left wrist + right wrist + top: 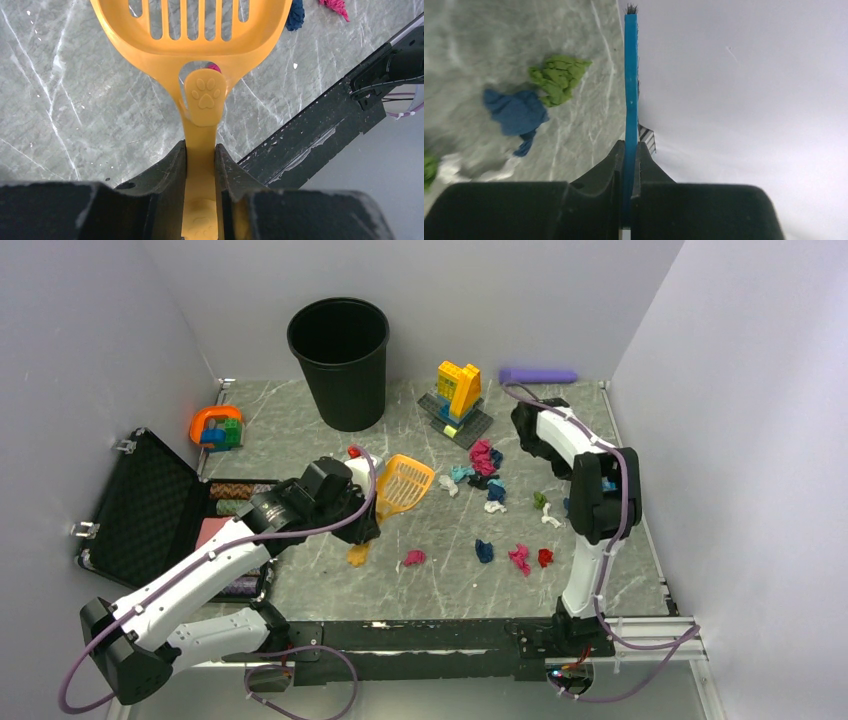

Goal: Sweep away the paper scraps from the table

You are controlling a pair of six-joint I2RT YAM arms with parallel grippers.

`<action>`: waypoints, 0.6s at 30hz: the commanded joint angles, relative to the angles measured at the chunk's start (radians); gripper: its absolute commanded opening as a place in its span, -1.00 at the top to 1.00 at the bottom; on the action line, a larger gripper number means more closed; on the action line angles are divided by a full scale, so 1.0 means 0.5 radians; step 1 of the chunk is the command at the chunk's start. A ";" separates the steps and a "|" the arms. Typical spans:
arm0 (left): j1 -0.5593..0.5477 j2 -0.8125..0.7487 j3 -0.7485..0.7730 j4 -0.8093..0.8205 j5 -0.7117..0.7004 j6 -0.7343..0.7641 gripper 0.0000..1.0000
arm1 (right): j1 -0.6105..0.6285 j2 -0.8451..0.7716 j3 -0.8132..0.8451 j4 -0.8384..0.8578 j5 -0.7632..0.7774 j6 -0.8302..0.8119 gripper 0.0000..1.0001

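Paper scraps lie across the grey-green table (290,440). A pink, dark blue, teal and black cluster (484,466) sits mid-table. Single scraps lie nearer: pink (413,558), dark blue (484,550), pink (520,558), red (545,557), green (540,500). My left gripper (362,525) is shut on the handle of an orange slotted scoop (405,485), (200,30), left of the scraps. My right gripper (603,502) is shut on a thin blue brush (630,85) near the right wall. A green scrap (556,77) and a blue scrap (516,112) lie to its left.
A black bin (340,360) stands at the back. A yellow-orange brick build (458,395) and a purple cylinder (538,375) are at the back right. A black case (150,505) with poker chips (235,495) is on the left. A dark rail (440,640) runs along the front edge.
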 commanded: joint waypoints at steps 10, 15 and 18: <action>-0.009 -0.086 0.037 -0.003 0.030 -0.002 0.49 | -0.288 -0.046 -0.193 0.437 -0.769 -0.275 1.00; -0.009 -0.111 -0.003 0.024 0.046 -0.035 0.49 | -0.062 -0.097 -0.119 0.484 -1.147 -0.295 1.00; -0.009 -0.128 -0.026 0.041 0.050 -0.054 0.49 | 0.109 -0.190 0.036 0.456 -1.521 -0.180 1.00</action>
